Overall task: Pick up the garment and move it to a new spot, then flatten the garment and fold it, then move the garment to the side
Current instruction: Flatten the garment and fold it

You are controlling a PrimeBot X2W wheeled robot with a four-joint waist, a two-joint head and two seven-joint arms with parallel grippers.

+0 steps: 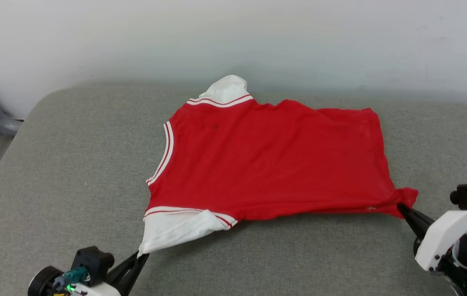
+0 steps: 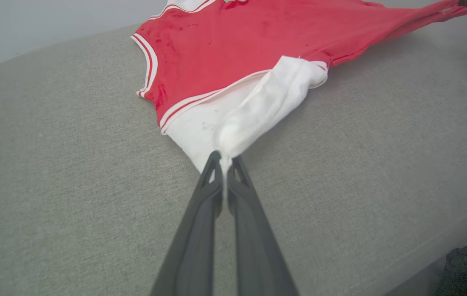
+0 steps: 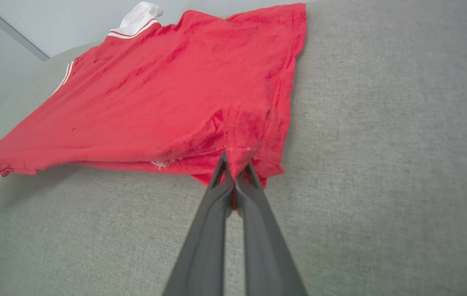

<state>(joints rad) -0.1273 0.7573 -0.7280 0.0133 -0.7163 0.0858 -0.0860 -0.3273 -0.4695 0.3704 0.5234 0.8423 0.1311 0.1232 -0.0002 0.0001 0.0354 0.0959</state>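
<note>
Left tool (image 1: 142,255), near left on my screen: two dark fingers pressed together, pinching the tip of the garment's (image 1: 266,160) near white sleeve (image 1: 175,232) (the left wrist view shows white cloth caught between the tips).

Right tool (image 1: 401,206), near right: fingers likewise closed, pinching the near corner of the red hem (image 1: 406,197), which bunches into small folds at the tips.

Garment: red jersey with white sleeves and red-and-white striped trim, spread plain side up across the middle of the grey cushion (image 1: 73,172). Striped neck opening to the left, hem to the right. I see the near edge drawn in a line between the two tools, shadow beneath it. The far white sleeve (image 1: 227,88) lies at the cushion's far edge, near the pale wall (image 1: 233,37).
</note>
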